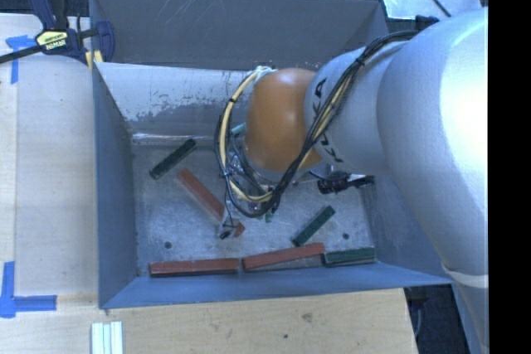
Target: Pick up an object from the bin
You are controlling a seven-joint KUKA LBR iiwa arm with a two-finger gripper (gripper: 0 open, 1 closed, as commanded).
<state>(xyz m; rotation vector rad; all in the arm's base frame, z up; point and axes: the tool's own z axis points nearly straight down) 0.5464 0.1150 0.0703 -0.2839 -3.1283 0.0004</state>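
Seen from above, somewhat aside: gripper low in the grey bin, beneath the orange wrist cover, tip at the lower end of a slanting red-brown bar mid-floor, touching or just beside it. Apart or together: cannot tell. Right of it, a dark green bar; back left, another green bar; along the front wall, two red-brown bars end to end, then a dark green block

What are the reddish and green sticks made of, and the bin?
Reddish sticks: matte, flat, straight-edged; probably painted wood or plastic. Green sticks: same look, likely the same. Bin: grey metal, dull, scuffed and scratched on its walls.
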